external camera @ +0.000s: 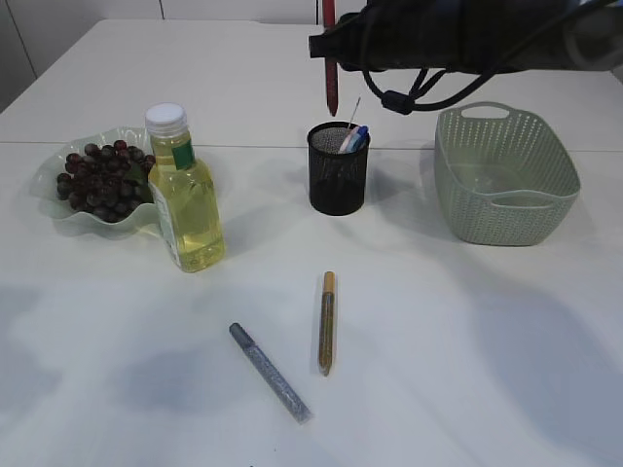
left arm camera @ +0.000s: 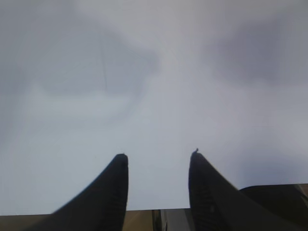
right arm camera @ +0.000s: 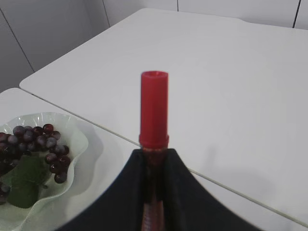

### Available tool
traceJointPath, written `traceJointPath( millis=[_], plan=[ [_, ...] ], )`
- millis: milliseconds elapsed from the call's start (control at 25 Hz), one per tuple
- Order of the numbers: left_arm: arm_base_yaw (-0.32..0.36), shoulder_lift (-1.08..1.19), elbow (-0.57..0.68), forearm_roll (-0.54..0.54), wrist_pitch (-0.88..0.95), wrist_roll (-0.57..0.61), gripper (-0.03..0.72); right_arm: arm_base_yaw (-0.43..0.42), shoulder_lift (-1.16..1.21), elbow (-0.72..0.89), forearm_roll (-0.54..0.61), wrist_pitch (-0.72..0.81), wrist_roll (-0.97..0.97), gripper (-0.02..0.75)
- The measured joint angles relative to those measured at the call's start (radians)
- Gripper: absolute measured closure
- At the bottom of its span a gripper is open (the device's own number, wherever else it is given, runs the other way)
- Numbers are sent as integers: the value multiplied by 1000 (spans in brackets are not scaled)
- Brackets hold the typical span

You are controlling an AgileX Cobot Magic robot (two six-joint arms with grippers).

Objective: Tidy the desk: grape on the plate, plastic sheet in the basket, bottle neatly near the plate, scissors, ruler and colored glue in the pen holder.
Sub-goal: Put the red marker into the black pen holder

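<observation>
While the left gripper hovers over bare white table, jaws apart and empty, dark grapes sit in the translucent wavy-edged plate at far left. Just beside it on the right stands a clear plastic bottle of yellow liquid with a white cap. Mid-table lie a silver glitter glue pen and a gold one, apart. Right gripper clamps a red glue pen upright, tip above the black mesh pen holder. Green perforated basket at right.
</observation>
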Motion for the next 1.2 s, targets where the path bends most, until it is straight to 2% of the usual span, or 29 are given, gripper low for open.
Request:
traceJointPath(
  millis=[320,520,640,760,1000,1200],
  plan=[
    [0,0,0,0,5,0,381,0,103,-49,192,-2,-237,633],
    [0,0,0,15,3,0,381,0,138,-56,207,-2,-261,598],
    [0,0,0,35,3,0,381,0,141,-56,208,-2,-266,501],
    [0,0,0,37,3,0,381,0,141,-57,208,-2,-266,450],
    [0,0,0,38,3,0,381,0,133,-57,208,18,-266,436],
    [0,0,0,45,3,0,381,0,34,-37,206,18,-198,461]
  ],
)
